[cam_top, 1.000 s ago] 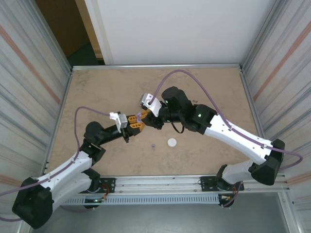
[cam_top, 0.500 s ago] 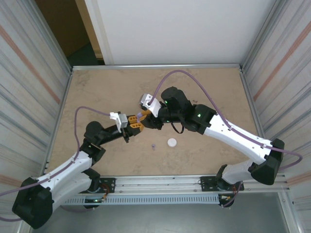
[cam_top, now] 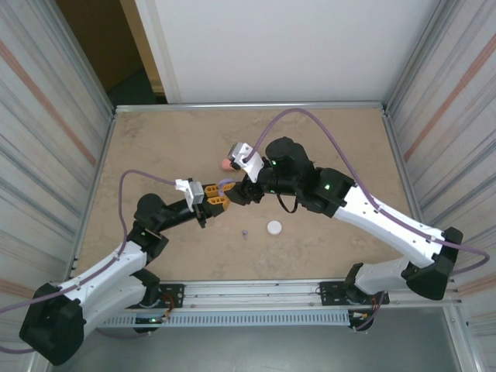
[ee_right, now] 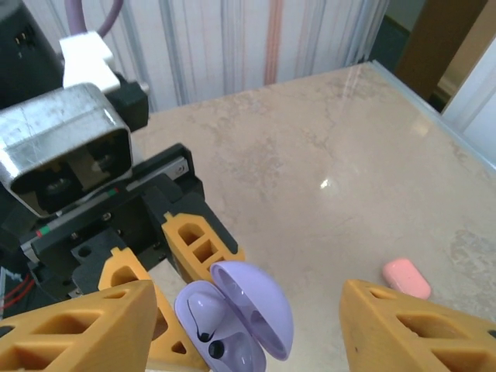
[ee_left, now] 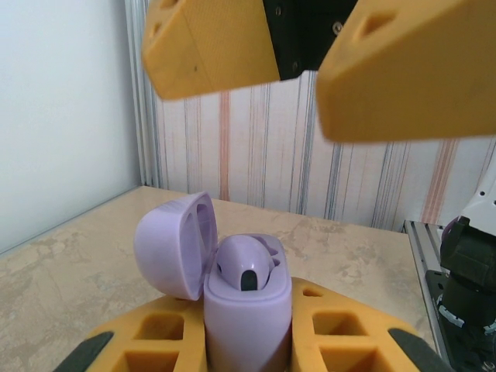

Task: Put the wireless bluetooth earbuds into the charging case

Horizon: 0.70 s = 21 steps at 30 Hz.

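**Right claw lets go, one purple bud seated**

The right claw (ee_left: 301,81) was pinched almost shut a second ago. It now stands wide with nothing between its two orange fingers (ee_right: 77,329), and it has lifted a little up and back from the spot where it was pressing. In the left wrist view it hangs just above the purple charging case (ee_left: 246,314), no longer touching it.

The left claw (cam_top: 217,200) has not changed. It is clamped narrow on the lower body of that case and holds it upright above the table (cam_top: 155,147). The lid (ee_left: 174,246) is swung open to one side.

A purple earbud (ee_left: 245,268) sits in the case, its head level with the rim. The well beside it looks empty, though the angle does not show it clearly. Judging by the release, this bud has been delivered and the right claw is free for the next pick.

Further out, the right arm's retreat has uncovered a pink case (cam_top: 226,163), which lies shut on the table just beyond the two claws. A white case (cam_top: 274,227) rests nearer the arm bases. Beside it, apart from everything else, is a loose purple earbud (cam_top: 244,233), and neither has moved.

That loose bud is probably the partner for the open case, so the purple pair looks half done. The white and pink cases appear untouched.
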Available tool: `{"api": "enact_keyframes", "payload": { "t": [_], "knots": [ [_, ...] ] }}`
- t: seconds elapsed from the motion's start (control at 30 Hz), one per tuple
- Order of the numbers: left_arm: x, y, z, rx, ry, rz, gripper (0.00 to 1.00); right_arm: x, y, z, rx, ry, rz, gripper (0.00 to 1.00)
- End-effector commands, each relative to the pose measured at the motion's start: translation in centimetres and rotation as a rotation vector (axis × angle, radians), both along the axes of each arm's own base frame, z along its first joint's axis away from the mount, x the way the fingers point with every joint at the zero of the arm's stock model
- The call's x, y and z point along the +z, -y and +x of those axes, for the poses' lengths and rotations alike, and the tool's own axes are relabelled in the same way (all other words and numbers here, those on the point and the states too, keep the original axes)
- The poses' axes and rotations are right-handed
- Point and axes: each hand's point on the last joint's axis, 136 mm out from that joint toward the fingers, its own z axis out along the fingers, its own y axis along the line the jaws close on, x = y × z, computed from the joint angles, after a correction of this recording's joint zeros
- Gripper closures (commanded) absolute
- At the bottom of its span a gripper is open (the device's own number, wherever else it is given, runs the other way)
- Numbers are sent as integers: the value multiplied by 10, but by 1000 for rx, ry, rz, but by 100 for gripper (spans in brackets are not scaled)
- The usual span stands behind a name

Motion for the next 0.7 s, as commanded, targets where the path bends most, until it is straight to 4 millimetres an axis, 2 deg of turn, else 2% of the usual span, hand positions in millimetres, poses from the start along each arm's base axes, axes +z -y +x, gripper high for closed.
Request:
{"api": "enact_keyframes", "payload": {
  "t": [0.0,0.3,0.43,0.67],
  "knots": [
    [18,0,-1,2,43,-26,100,19,12,4,-52,23,76,31],
    [14,-4,4,49,34,-18,100,21,44,16,-156,-19,170,14],
    [14,-7,5,71,36,-15,100,19,65,27,-231,-52,230,1],
    [15,-15,7,126,47,-8,100,12,101,42,-353,-116,324,1]
  ]
}}
